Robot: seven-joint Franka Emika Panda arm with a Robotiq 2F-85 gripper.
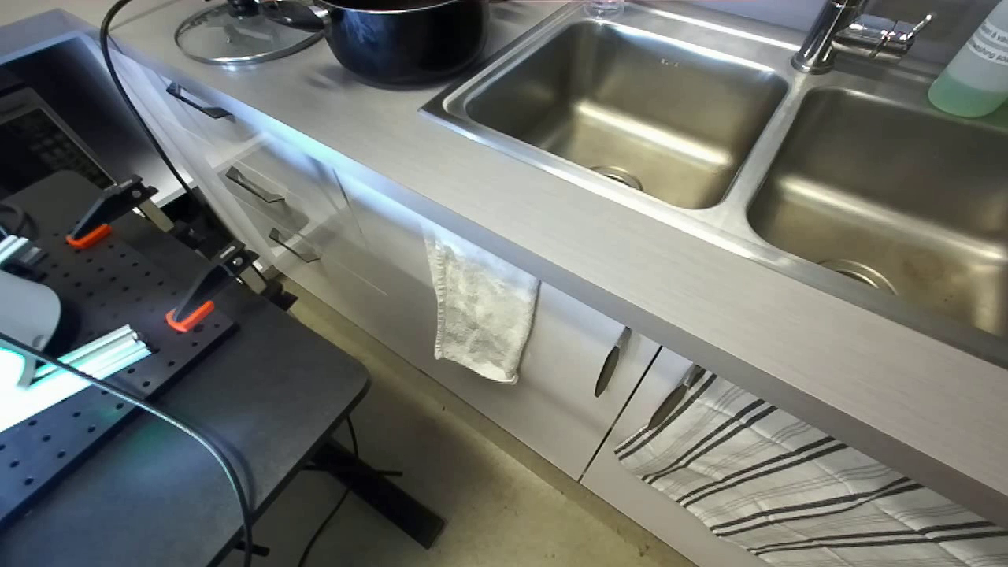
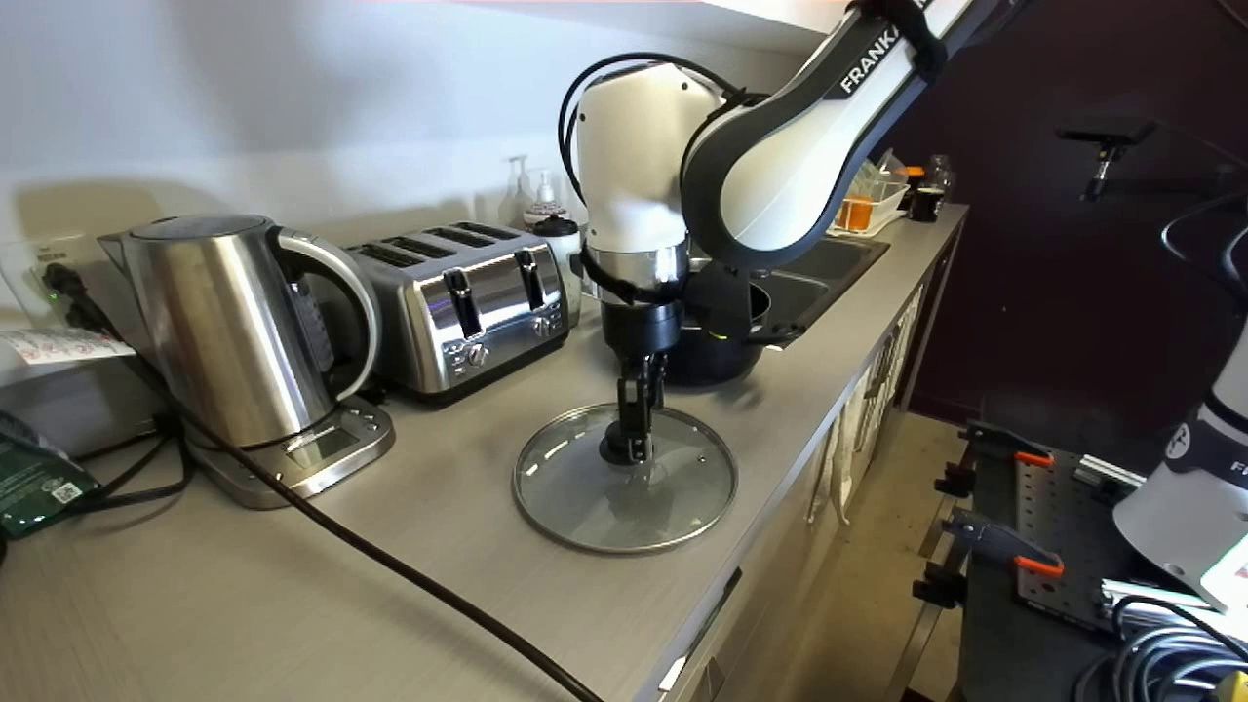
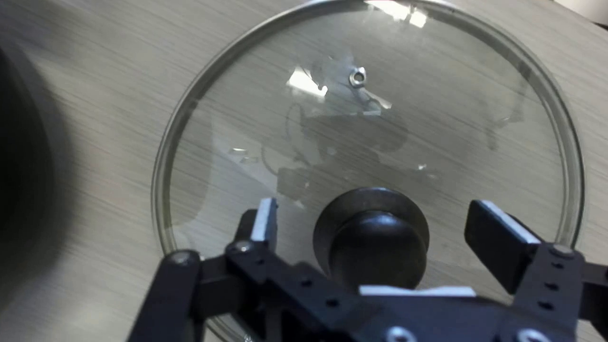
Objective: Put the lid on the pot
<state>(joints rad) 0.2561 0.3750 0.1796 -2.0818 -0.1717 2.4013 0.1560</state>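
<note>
The lid, clear glass with a metal rim and dark knob, lies flat on the counter in both exterior views (image 1: 213,43) (image 2: 575,502) and fills most of the wrist view (image 3: 441,137). My gripper (image 2: 636,439) points down over the lid's middle. In the wrist view the gripper (image 3: 382,230) is open, its fingers on either side of the knob with gaps on both sides. The black pot (image 1: 405,43) stands beside the lid, near the sink. The arm partly hides the pot (image 2: 717,359) in an exterior view. A dark blurred edge of the pot (image 3: 21,156) shows at the wrist view's left.
A steel double sink (image 1: 622,110) lies beyond the pot. A toaster (image 2: 478,302) and a kettle (image 2: 219,322) stand along the wall. A black cable (image 2: 409,575) crosses the counter near the lid. The counter's front edge (image 2: 770,526) is close to the lid.
</note>
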